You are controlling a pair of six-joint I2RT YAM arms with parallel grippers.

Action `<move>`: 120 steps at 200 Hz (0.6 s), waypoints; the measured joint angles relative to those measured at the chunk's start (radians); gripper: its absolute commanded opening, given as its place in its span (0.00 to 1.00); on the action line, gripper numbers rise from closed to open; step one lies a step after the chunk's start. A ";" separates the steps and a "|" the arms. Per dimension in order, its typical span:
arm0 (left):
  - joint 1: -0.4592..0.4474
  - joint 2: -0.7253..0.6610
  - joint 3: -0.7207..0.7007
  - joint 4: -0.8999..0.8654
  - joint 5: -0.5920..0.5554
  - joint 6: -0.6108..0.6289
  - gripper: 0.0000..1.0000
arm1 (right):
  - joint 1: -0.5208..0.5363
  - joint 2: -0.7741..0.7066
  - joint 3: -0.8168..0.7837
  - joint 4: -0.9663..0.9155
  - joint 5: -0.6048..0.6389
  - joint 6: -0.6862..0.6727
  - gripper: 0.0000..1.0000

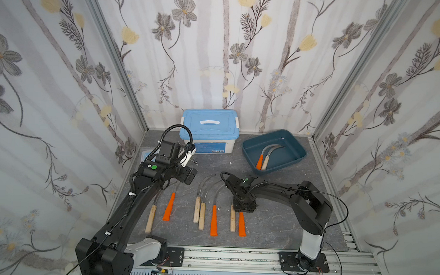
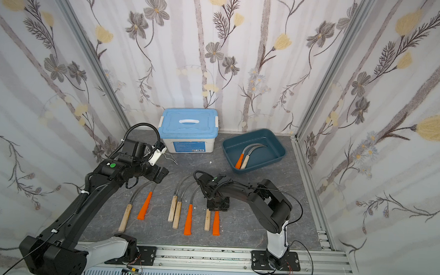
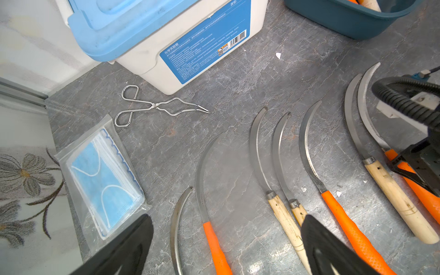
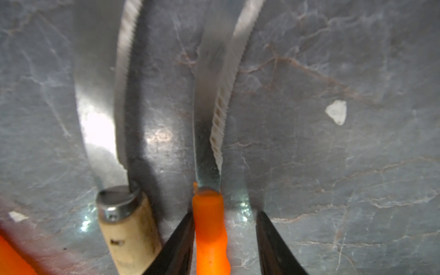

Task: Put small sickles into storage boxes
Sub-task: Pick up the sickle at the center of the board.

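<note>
Several small sickles lie in a row on the grey table; both top views show them, orange handles (image 1: 214,220) and wooden handles (image 1: 196,213) mixed. The teal storage box (image 1: 298,150) at the back right holds two sickles (image 1: 264,159). My right gripper (image 4: 225,214) is down at the rightmost orange-handled sickle (image 4: 209,228). Its open jaws straddle the handle, one finger touching it and a gap at the other. A wooden-handled sickle (image 4: 128,221) lies right beside it. My left gripper (image 3: 227,216) hovers wide open above the left sickles (image 3: 214,245), holding nothing.
A white box with a light blue lid (image 1: 209,132) stands at the back centre. Wire tongs (image 3: 154,106) and a packet of blue face masks (image 3: 102,181) lie at the back left. Papered walls close in three sides.
</note>
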 measured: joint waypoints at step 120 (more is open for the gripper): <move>0.000 -0.004 0.012 -0.001 -0.020 0.017 1.00 | -0.008 0.014 -0.008 0.002 -0.003 -0.021 0.46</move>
